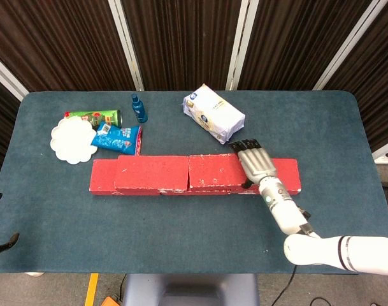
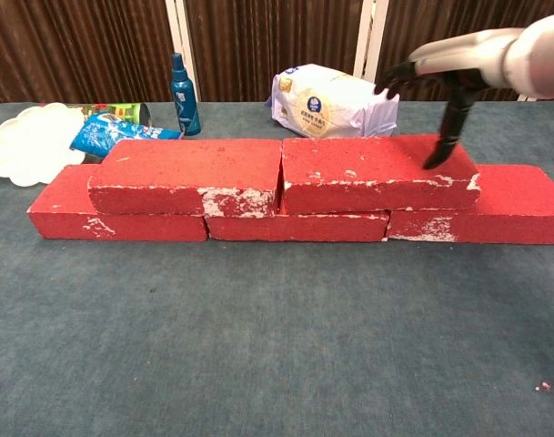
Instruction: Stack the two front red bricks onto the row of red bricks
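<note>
Now the two upper red bricks [image 2: 286, 175] are lying end to end on the row of red bricks [image 2: 299, 223], which is sitting on the blue desk [image 1: 181, 236]. The right hand [image 1: 254, 160] is hovering over the right end of the right upper brick [image 2: 377, 171] with fingers spread, holding nothing, the thumb just above its top. Behind the row, a white packet [image 1: 213, 113] is lying.

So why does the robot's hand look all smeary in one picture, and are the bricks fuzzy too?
In the chest view the right hand is moving fast, so it looks soft and stretched; the top bricks stay sharp, white scuffs clear. In the head view the same hand is crisp, lighting is even, and shadows are faint.
</note>
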Robot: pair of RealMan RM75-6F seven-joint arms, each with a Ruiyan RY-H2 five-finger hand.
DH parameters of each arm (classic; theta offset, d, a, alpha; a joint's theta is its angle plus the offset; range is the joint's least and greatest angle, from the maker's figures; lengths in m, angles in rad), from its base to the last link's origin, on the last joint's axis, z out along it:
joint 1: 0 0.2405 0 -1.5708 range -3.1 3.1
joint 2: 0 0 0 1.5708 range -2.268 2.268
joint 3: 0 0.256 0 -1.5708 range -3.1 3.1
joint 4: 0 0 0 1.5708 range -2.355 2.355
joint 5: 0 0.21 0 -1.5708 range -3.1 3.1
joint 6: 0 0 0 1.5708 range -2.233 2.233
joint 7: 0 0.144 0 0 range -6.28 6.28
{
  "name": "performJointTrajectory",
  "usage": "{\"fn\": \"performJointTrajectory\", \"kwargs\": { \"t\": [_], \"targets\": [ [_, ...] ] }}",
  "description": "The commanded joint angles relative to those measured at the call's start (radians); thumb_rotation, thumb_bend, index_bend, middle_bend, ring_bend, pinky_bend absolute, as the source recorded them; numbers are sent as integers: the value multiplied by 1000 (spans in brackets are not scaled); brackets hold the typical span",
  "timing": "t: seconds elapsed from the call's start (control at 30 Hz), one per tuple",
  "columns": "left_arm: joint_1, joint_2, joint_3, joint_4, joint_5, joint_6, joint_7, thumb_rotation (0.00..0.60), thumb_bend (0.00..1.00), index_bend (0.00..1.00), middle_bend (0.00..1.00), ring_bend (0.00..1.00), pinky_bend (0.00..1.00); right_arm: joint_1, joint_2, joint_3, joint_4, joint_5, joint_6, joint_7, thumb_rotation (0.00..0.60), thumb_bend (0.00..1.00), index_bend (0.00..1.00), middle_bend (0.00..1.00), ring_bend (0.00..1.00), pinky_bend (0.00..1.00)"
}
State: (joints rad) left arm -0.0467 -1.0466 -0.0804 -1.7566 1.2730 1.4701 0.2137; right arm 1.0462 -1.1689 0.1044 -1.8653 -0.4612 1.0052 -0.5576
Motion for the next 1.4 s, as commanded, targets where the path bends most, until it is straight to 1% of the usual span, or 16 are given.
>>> {"fn": "performJointTrajectory", "kwargs": {
  "t": [0.03, 0.2, 0.4, 0.63, 0.93, 1.17, 1.4],
  "targets": [
    [1, 1, 0, -2, 1, 2, -1, 600, 220, 0, 0, 0, 33, -73, 52, -37, 5, -72, 55, 36, 600, 0, 200, 176, 114, 0],
    [3, 2, 0, -6, 0, 5, -1, 600, 222, 0, 0, 0, 33, -133, 60, -58, 55, -143, 70, 70, 600, 0, 198, 153, 101, 0],
    [3, 1, 0, -9, -4, 4, 4, 600, 221, 0, 0, 0, 33, -185, 6, -67, 140, -228, 100, 84, 600, 0, 192, 145, 101, 0],
    [2, 2, -1, -8, -10, 0, 3, 600, 222, 0, 0, 0, 33, -202, -53, -56, 205, -230, 74, 65, 600, 0, 187, 135, 89, 0],
    [3, 5, -2, -11, -16, -2, 0, 600, 221, 0, 0, 0, 33, -206, -143, -23, 287, -248, 88, 19, 600, 0, 186, 123, 81, 0],
    [3, 7, -4, -8, -18, -1, -2, 600, 223, 0, 0, 0, 33, -207, -192, -3, 319, -258, 84, -9, 600, 0, 186, 122, 80, 0],
    [4, 7, -4, -7, -19, -1, -5, 600, 222, 0, 0, 0, 33, -213, -215, 17, 330, -266, 80, -20, 600, 0, 187, 122, 80, 0]
  ]
}}
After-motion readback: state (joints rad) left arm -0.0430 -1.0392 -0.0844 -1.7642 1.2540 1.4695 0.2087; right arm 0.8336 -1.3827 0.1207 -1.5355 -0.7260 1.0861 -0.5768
